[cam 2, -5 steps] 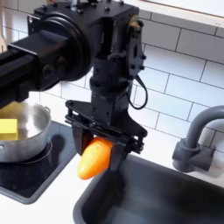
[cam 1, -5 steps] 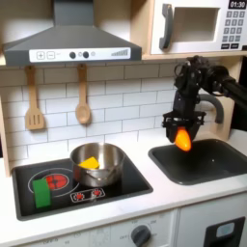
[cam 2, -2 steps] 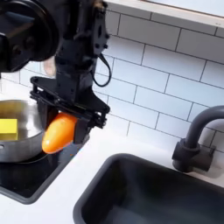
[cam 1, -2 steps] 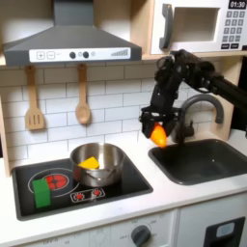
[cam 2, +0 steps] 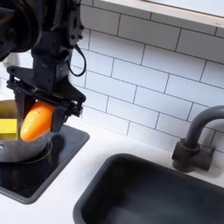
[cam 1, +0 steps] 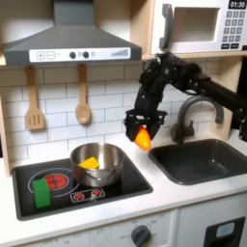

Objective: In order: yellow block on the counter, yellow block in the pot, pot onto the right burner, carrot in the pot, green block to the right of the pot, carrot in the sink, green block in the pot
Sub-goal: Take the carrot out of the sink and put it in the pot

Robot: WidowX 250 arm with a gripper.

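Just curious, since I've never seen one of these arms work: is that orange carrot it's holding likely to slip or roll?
The carrot looks smooth and tapered, so it might slip in the gripper. Its rounded body would probably roll if set down. It appears rigid and light.

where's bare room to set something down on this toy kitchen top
Free: the dark grey sink basin, the off-white counter strip in front of it, and the black stovetop's right part. Crowded: the shiny steel pot holding the yellow cube, green block beside it.

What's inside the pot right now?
The pot holds the yellow block, lying against its inner wall in both exterior views. The carrot is not in it: the gripper holds it in the air beside the pot. The near wall hides the pot's floor.
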